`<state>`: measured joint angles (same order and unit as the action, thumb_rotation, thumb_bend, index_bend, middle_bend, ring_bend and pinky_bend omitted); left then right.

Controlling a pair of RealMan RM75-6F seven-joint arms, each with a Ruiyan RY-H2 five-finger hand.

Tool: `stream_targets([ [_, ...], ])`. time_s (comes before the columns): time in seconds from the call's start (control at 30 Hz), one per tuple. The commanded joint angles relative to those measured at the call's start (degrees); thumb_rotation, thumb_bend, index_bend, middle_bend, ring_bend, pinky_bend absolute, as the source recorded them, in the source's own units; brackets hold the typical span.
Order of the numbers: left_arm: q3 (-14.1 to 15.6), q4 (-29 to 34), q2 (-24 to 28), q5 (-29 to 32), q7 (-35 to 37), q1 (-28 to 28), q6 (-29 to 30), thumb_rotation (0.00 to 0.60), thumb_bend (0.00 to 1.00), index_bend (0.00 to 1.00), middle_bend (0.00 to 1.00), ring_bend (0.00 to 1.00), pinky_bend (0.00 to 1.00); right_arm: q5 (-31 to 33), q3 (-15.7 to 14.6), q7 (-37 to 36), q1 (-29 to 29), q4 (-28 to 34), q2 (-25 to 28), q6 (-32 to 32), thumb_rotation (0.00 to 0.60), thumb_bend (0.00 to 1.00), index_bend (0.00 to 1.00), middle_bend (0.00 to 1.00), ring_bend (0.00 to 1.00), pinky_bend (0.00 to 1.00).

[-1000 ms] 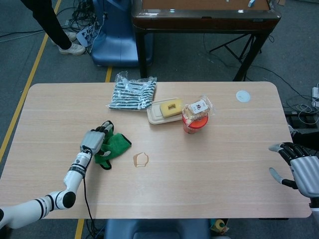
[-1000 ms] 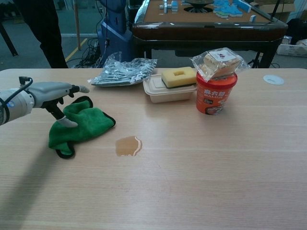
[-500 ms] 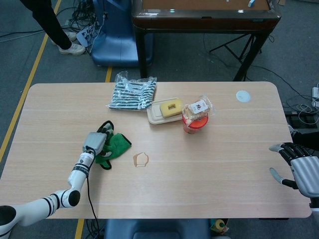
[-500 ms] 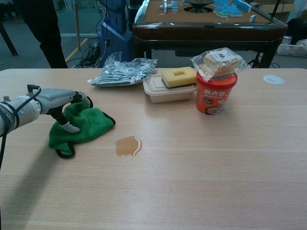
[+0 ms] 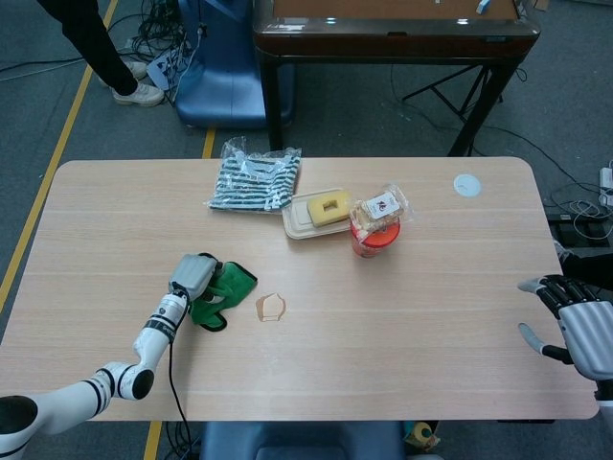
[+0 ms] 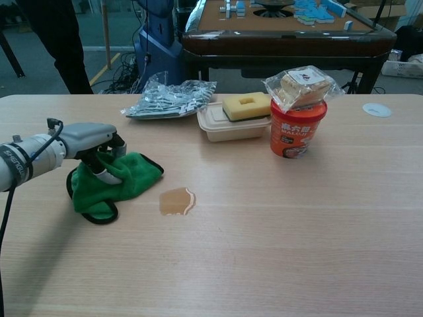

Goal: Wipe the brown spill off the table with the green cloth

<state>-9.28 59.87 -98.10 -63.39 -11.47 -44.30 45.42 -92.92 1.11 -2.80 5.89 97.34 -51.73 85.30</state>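
The green cloth [image 5: 226,293] [image 6: 114,184] lies bunched on the wooden table, left of centre. My left hand [image 5: 192,276] [image 6: 92,141] lies on top of it with its fingers curled into the fabric, gripping it. The brown spill [image 5: 270,307] [image 6: 176,201] is a small puddle just to the right of the cloth, apart from it. My right hand [image 5: 575,321] hovers at the table's right edge with its fingers spread and nothing in it; the chest view does not show it.
Behind the spill stand a red cup [image 5: 374,234] [image 6: 297,125] with a snack packet on top, a white tray [image 5: 299,221] [image 6: 231,125] with a yellow sponge, and a striped bag [image 5: 254,177] [image 6: 170,98]. A small white disc [image 5: 466,184] [image 6: 377,109] lies far right.
My left hand has closed down onto the cloth and dragged it a little to the right, toward the spill. The cloth is more bunched. My right hand has not moved.
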Motion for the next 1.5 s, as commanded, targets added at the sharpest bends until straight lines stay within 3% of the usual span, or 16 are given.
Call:
stream_targets([
  [0.03,1.6,1.4,0.6,-5.1,3.9,-0.2,0.7,0.6,0.17,0.57,0.55,0.59,0.89,-0.1,0.0,0.0,0.0,0.0,0.0,0.1,0.6,0.38,0.32,0.32,0.22,0.25],
  [0.3,2.6,3.8,-1.0,-9.0,4.8,-1.9,0.1,0.6,0.17,0.56,0.55,0.58,0.89,-0.2,0.0,0.1,-0.4,0.4,0.2,0.6,0.6,0.38,0.32,0.32,0.22,0.25],
  [0.7,3.8,10.5,-2.8,-11.6,-0.2,-3.9,0.0,0.6,0.17,0.54,0.55,0.58,0.89,-0.3,-0.1,0.0,-0.9,0.4,0.3,1.3,0.6,0.38,0.32,0.32,0.22,0.25],
  [1.5,-0.6,-7.5,-7.0,-3.0,-9.1,-3.4,1.7,0.6,0.17,0.54,0.55,0.57,0.89,-1.3,0.0,-0.2,-1.1,0.7,0.5,1.8,0.6,0.38,0.32,0.32,0.22,0.25],
])
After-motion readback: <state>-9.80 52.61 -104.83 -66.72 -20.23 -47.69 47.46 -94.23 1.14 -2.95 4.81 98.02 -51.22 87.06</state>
